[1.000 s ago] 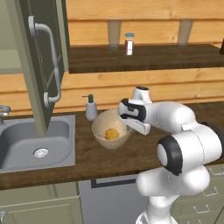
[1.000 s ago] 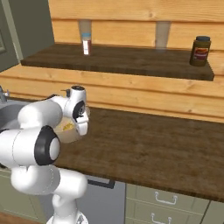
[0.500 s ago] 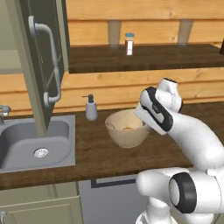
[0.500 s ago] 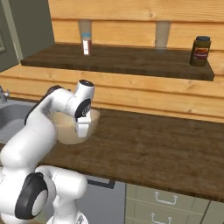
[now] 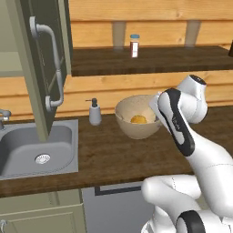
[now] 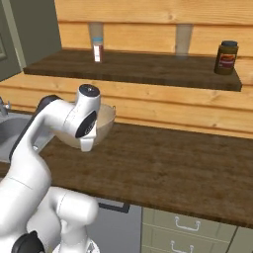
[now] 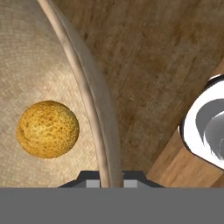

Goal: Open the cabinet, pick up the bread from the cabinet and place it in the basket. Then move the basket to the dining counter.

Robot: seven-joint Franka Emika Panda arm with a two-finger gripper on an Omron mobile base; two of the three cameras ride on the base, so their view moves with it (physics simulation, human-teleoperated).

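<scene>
The basket (image 5: 136,119) is held just above the dark wood counter (image 5: 113,157), with the bread (image 5: 138,119) lying inside it on the speckled bottom. From the left base view the sink (image 5: 36,148) is at about 9 o'clock of the basket, and a soap bottle (image 5: 94,113) stands between them, nearer the basket. The gripper (image 7: 110,177) has its jaws pinched together on the basket's rim at the arm's side, one finger inside the wall and one outside; in the hand view the rim runs up from between the tips and the bread (image 7: 47,129) lies at about 10 o'clock of them. The cabinet (image 5: 43,68) door stands open above the sink. On the shelf (image 6: 138,69) behind, a small shaker (image 6: 98,48) stands at 12 o'clock of the basket (image 6: 101,126), and a dark jar (image 6: 226,57) stands well apart, at the far end.
</scene>
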